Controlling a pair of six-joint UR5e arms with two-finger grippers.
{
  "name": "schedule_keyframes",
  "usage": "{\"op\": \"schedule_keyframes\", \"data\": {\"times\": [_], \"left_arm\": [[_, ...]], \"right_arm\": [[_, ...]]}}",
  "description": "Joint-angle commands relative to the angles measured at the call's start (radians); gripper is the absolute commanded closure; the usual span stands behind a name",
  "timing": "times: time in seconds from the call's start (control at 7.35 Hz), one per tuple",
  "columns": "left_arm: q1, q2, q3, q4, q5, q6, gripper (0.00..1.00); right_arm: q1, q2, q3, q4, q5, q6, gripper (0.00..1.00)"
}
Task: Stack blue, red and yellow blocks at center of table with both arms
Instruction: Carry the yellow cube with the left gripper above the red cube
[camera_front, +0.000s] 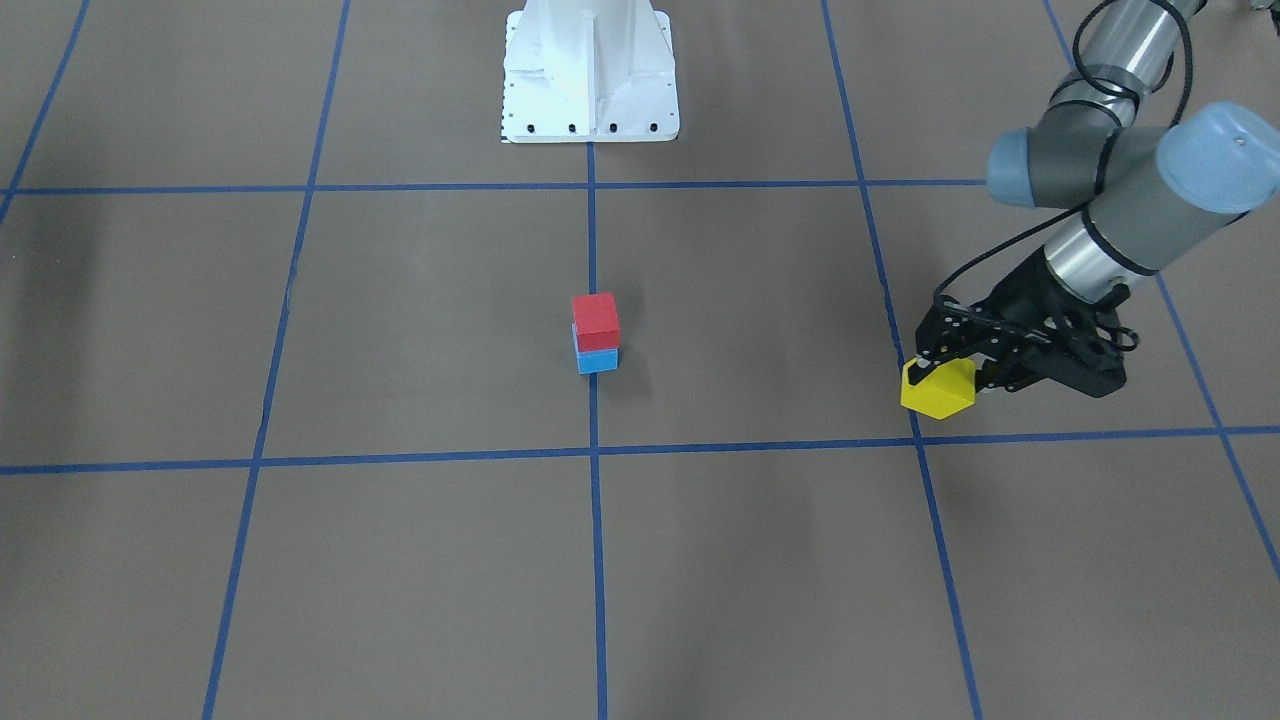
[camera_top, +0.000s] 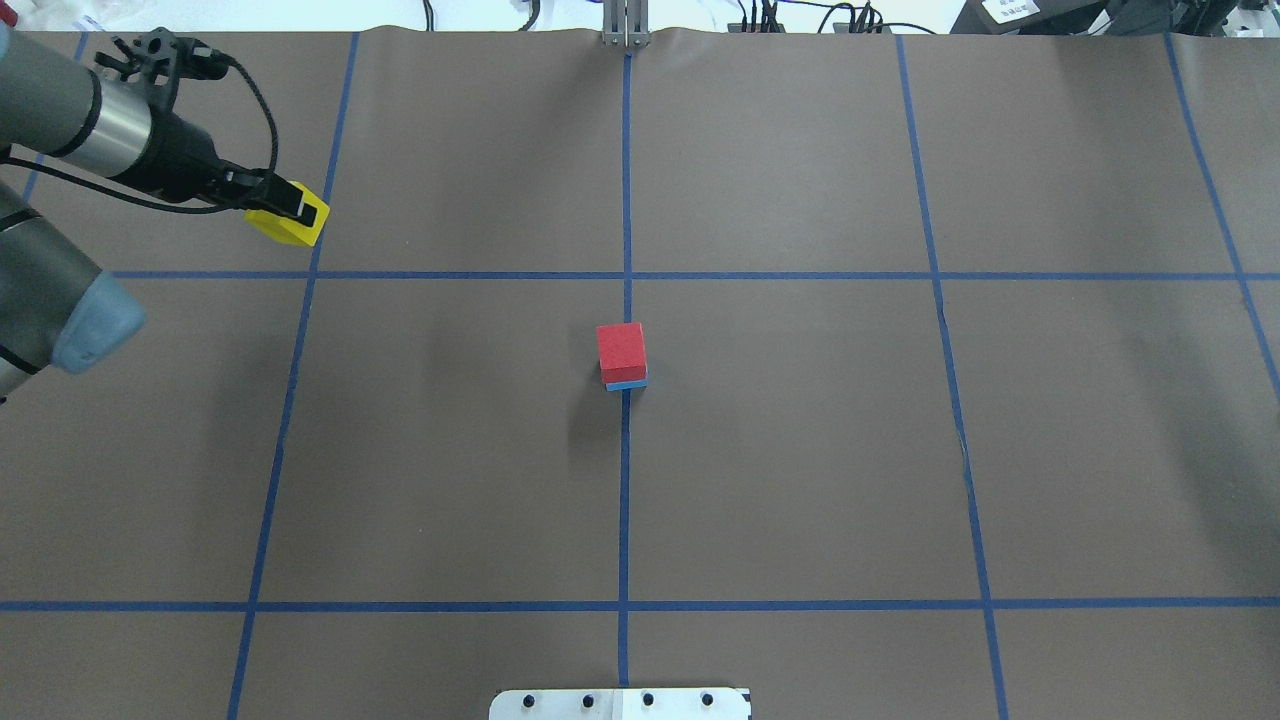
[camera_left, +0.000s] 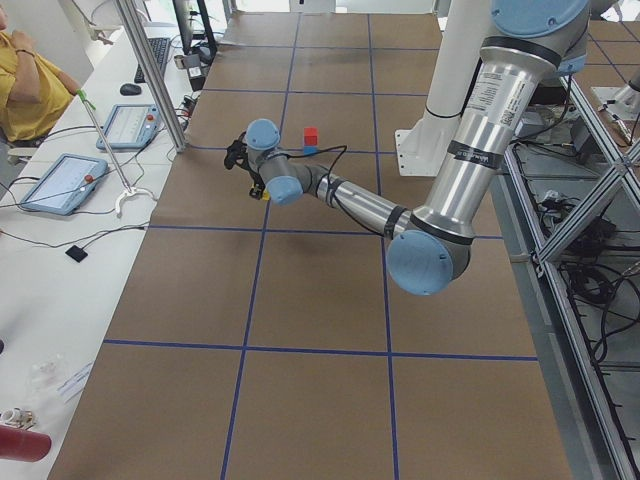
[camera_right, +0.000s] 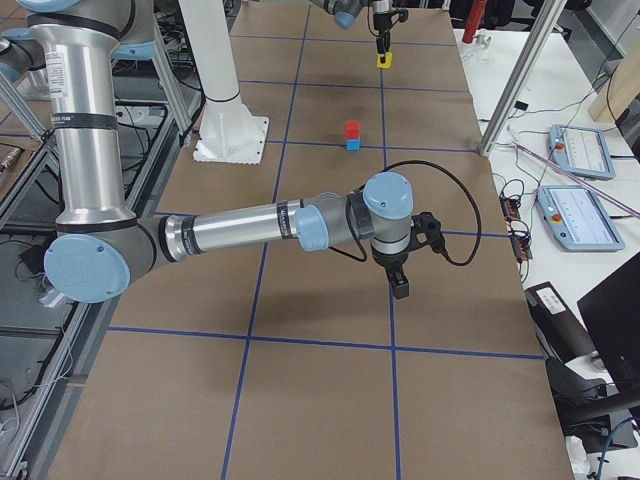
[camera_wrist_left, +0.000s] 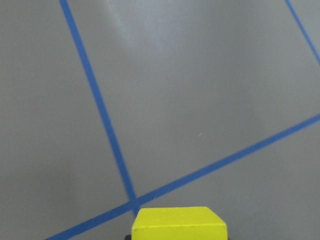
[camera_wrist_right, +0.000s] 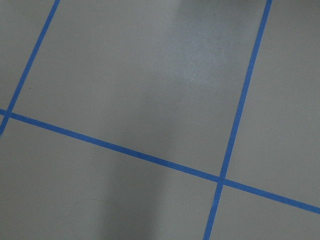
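We see a table covered in brown paper and marked into large squares by blue tape lines. At its centre, on the middle line, a blue block rests directly on the paper. At the robot's edge stands a white base plate.

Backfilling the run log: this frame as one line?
stack: red block on blue block, centre | left hand: shut on yellow block, away from stack | right hand: open/shut unclear | pending: yellow on top
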Motion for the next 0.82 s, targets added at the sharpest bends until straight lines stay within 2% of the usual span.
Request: {"op": "schedule_keyframes", "data": {"times": [0.0,0.27,0.68], "left_arm": [[0.158,-0.195,-0.124,0.402,0.178,-0.159,1.0],[0.29,-0.38,-0.088,0.575,0.281,-0.294,1.0],[0.403,-0.542,0.072,0.582,0.377,-0.441,1.0]], "right_arm": [[0.0,0.0,0.0,-0.003,0.001,0.0,0.0],[0.0,0.0,0.0,-0.003,0.001,0.001,0.0],[0.0,0.0,0.0,-0.003,0.001,0.001,0.0]]}}
